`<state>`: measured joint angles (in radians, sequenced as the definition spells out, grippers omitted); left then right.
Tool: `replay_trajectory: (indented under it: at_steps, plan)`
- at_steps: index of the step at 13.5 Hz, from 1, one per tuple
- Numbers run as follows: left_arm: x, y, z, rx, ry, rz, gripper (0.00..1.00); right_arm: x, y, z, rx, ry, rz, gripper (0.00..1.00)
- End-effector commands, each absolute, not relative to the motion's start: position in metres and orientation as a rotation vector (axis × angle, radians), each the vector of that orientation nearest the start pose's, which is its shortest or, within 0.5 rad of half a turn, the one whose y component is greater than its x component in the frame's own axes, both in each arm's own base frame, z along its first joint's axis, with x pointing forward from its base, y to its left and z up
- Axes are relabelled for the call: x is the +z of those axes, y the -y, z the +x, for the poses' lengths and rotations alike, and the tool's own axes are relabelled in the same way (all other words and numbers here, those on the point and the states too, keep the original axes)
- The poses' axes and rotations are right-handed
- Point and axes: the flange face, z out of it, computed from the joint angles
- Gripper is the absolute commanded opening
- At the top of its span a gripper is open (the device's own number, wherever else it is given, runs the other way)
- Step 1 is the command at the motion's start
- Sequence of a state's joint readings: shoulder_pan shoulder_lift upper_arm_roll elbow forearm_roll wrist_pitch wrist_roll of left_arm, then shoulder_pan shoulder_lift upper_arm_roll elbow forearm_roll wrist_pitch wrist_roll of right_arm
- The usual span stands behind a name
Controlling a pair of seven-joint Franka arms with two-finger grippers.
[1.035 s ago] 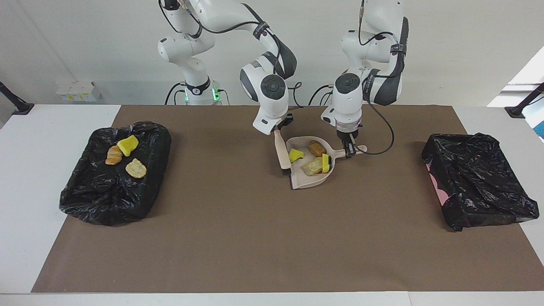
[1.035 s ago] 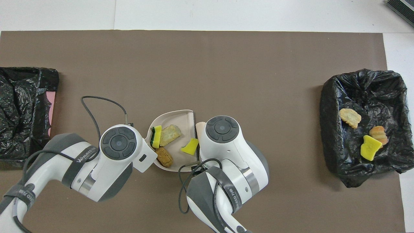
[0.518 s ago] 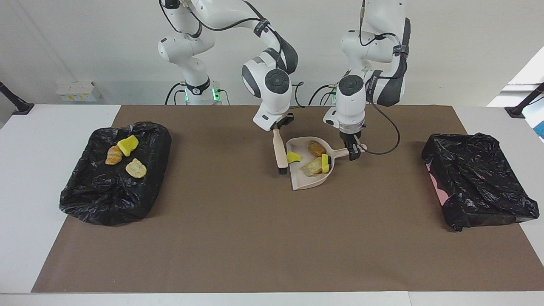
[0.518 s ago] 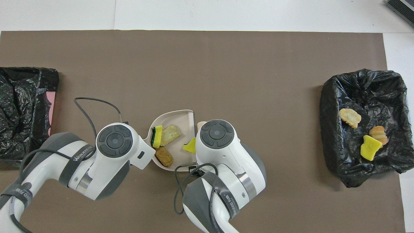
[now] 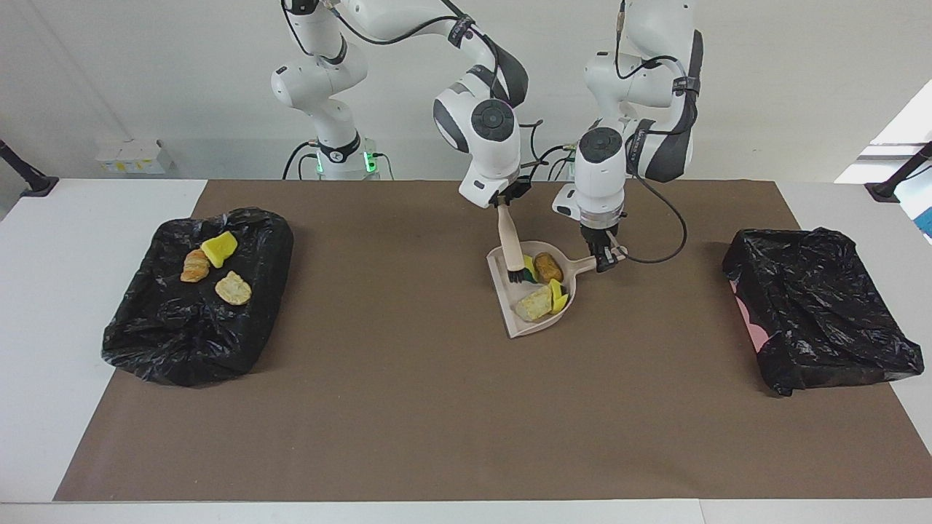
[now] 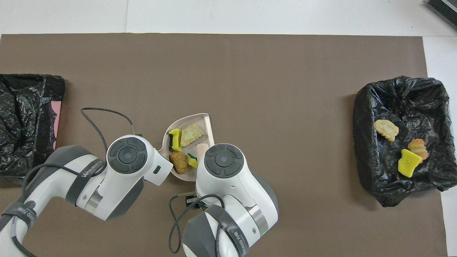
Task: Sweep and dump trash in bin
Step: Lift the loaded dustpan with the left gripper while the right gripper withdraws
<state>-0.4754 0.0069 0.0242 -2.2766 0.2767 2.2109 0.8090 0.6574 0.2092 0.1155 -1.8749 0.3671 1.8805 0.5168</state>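
A beige dustpan (image 5: 526,324) (image 6: 209,124) lies on the brown mat in front of the arms. In it are trash scraps: a brown lump (image 5: 547,267) (image 6: 178,162), a bread piece (image 5: 534,303) (image 6: 192,134), a green-backed yellow sponge bit (image 5: 557,295) (image 6: 175,139) and a small yellow bit (image 6: 192,160). My left gripper (image 5: 604,258) is shut on the dustpan's handle. My right gripper (image 5: 504,206) is shut on a beige brush (image 5: 511,244) (image 6: 202,146), whose dark bristles (image 5: 518,275) rest inside the pan. A black-bagged bin (image 5: 182,349) (image 6: 392,192) at the right arm's end holds three scraps (image 5: 218,249).
A second black-bagged bin (image 5: 823,313) (image 6: 21,107) stands at the left arm's end, with pink showing at its side. The brown mat (image 5: 408,407) covers most of the white table. A black cable loops from the left wrist.
The right arm carried the brush from beside the pan's mouth into the pan, pushing the small yellow bit up against the brown lump. The dustpan turned slightly.
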Motion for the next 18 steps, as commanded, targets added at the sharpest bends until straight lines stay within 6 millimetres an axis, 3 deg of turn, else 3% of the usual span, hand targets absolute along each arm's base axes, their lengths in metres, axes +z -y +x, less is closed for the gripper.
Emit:
replay_trajectory:
  at_steps: [1,7,10,15,18]
  plan:
    - [0.350,0.217,0.467,0.151,-1.977,-2.171,0.00,0.428,-0.422,0.383,0.641,0.157,-2.863,0.00]
    - [0.357,0.212,0.476,0.147,-2.032,-2.119,0.00,0.461,-0.418,0.348,0.725,0.192,-2.886,0.00]
    - [0.377,0.188,0.493,0.125,-2.097,-2.048,0.00,0.443,-0.401,0.336,0.723,0.135,-2.915,0.00]
    - [0.431,0.099,0.511,0.074,-2.090,-2.019,0.00,0.425,-0.394,0.333,0.671,0.034,-3.003,0.00]
    - [0.453,0.047,0.515,0.060,-2.080,-2.001,0.00,0.407,-0.430,0.317,0.630,-0.009,-3.034,0.00]
